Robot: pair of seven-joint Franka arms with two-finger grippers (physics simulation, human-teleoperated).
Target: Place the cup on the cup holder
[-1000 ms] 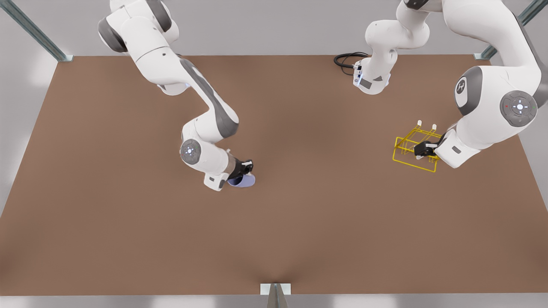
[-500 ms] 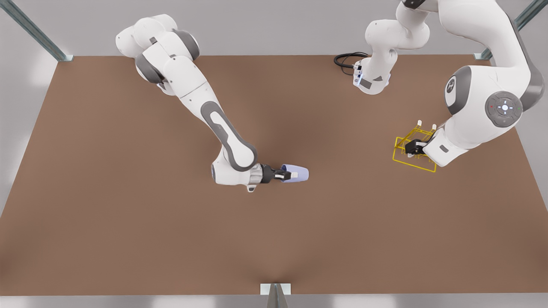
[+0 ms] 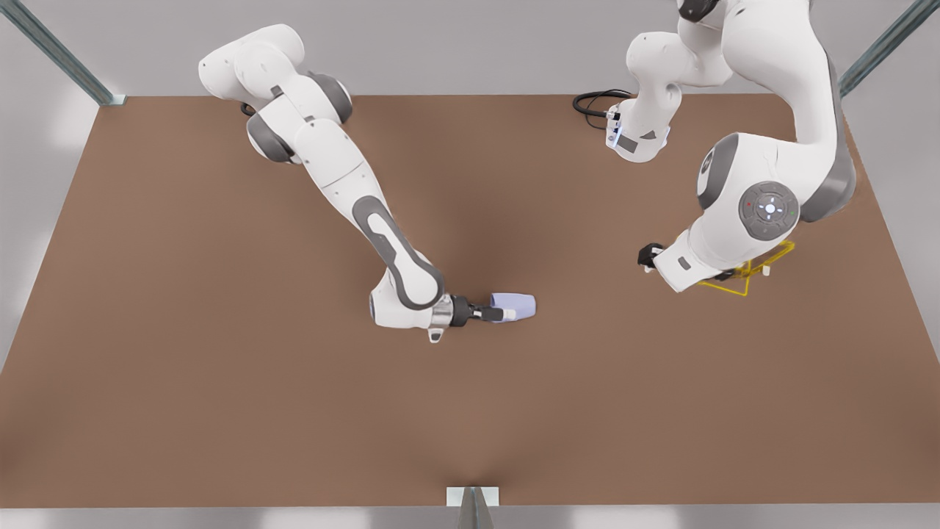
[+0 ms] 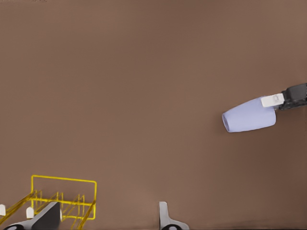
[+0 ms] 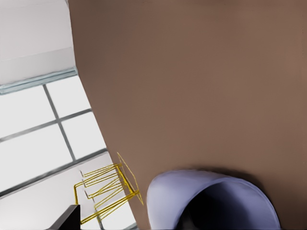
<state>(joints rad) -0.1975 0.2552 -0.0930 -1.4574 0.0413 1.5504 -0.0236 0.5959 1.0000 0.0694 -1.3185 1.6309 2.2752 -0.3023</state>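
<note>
Cup [image 3: 514,303] held sideways by right gripper [image 3: 507,314] fingers; left gripper's [image 4: 108,218] fingers spread.

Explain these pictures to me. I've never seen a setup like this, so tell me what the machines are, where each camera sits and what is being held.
These are simulator renders of two white robot arms working over a brown table. Each arm ends in two fingers for grasping.

The front view looks down on the whole scene from a camera off the arms. The other two pictures come from cameras on the arms' wrists.

The arm on the front view's left carries the right gripper. It is shut on the cup, a lavender-blue tumbler held on its side. The right wrist view looks past the cup's mouth from close by.

The arm on the front view's right carries the left gripper. Its fingers are open, next to the cup holder, a yellow wire rack with white-tipped pegs. The left wrist view shows the rack nearby and the held cup farther off.
</note>
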